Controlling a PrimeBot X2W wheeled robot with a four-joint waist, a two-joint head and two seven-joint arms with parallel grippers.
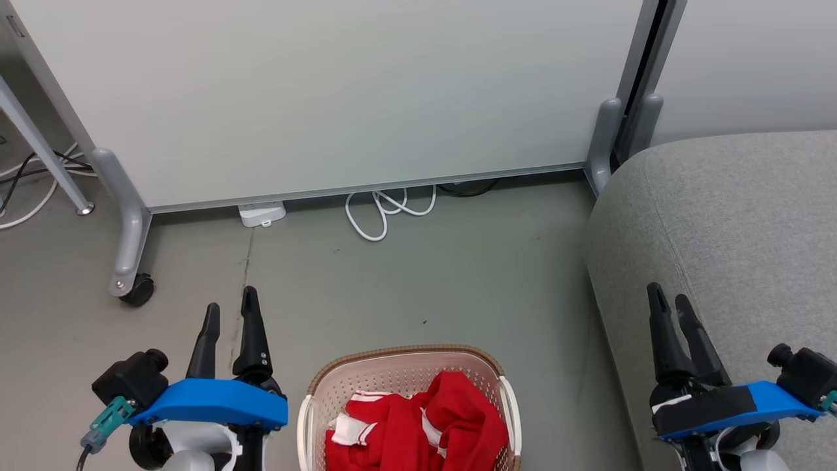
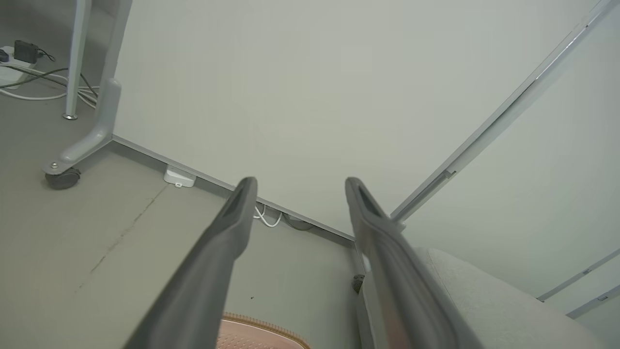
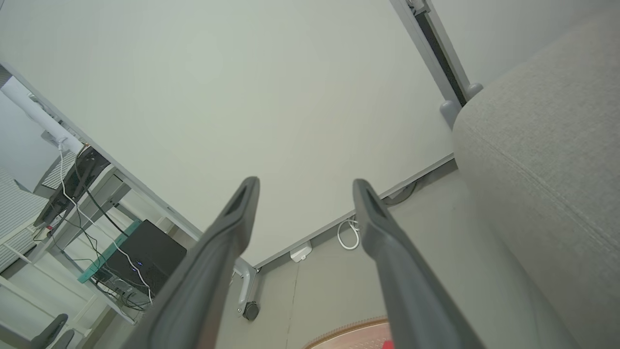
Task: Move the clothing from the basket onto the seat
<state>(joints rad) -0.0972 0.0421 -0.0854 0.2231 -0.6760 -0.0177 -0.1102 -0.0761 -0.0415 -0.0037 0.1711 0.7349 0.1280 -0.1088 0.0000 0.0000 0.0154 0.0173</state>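
Clothing heaped in basket, bunched toward its right wall; basket on floor between the arms; left gripper and right gripper both parted, holding nothing; seat just right of basket, bare; first pick apparently pending; next move likely lowers a gripper into the heap.

Laundry basket on the floor, central foreground, with the clothing heaped inside. Sofa to its right. Partition panel behind both, a coiled cable at its foot. Left hand left of the basket; right hand right of it, beside the sofa.
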